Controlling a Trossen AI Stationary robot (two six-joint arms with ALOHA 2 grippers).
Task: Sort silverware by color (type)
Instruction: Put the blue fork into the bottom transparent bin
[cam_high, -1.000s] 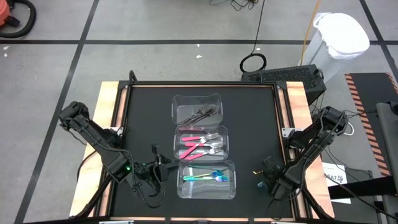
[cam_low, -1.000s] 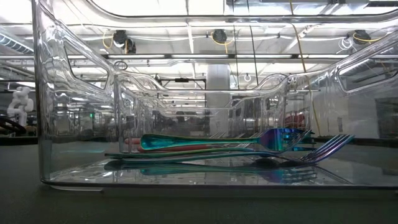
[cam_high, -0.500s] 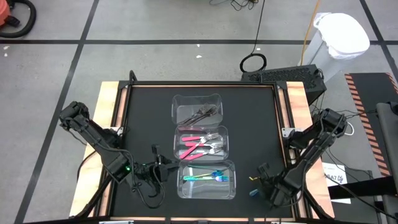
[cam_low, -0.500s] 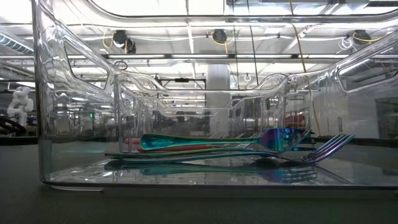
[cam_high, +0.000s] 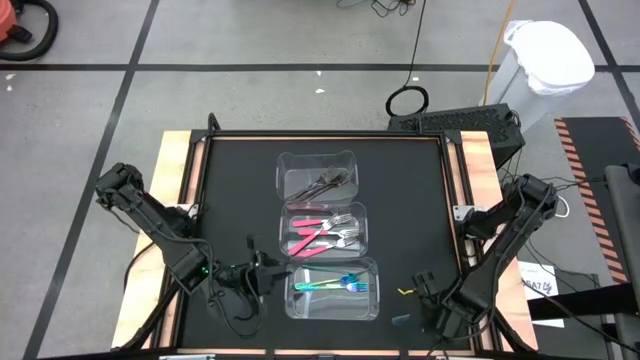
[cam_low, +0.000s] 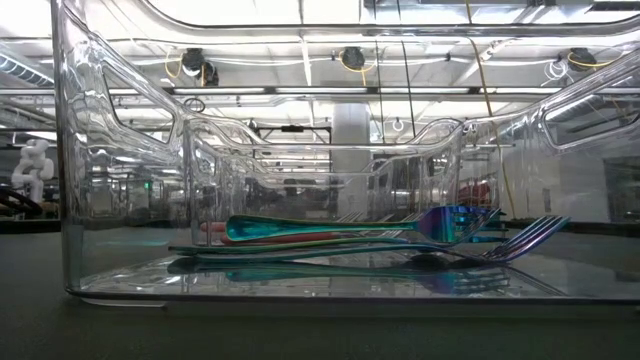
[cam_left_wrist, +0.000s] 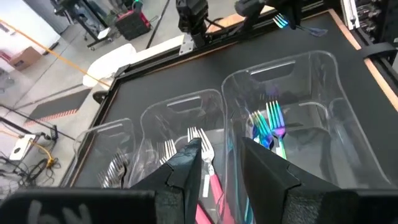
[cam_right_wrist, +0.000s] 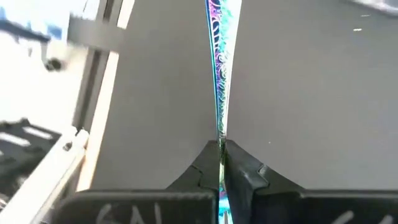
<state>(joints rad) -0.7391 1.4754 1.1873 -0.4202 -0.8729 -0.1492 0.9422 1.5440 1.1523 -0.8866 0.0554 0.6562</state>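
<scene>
Three clear containers stand in a column mid-table. The far one holds dark grey forks (cam_high: 325, 182), the middle one pink-handled forks (cam_high: 318, 235), and the near one blue-teal forks (cam_high: 330, 286). The blue-teal forks lie flat on the container floor in the low view (cam_low: 340, 235). My right gripper (cam_high: 410, 305) is right of the near container, close to the table's near edge, shut on one more blue-teal fork (cam_right_wrist: 219, 68). My left gripper (cam_high: 262, 272) is open just left of the near container, touching nothing (cam_left_wrist: 217, 146). My right gripper pinches the blue-teal fork (cam_right_wrist: 219, 134) between its two fingers. The fork shows its patterned face and runs straight ahead past the fingertips, along the fingers. Its tined end (cam_left_wrist: 282, 21) shows in the left wrist view, above the black mat. The gripper hides the held part.
The black mat (cam_high: 230, 200) has bare areas left and right of the container column. A black frame borders the mat, with light wood outside it. A small yellow mark (cam_high: 405, 291) sits by my right gripper. A white bin (cam_high: 548, 55) and cables are on the floor beyond.
My right gripper has moved toward the table's near edge and slightly left, carrying the blue-teal fork with it. The forks in the containers have kept still.
</scene>
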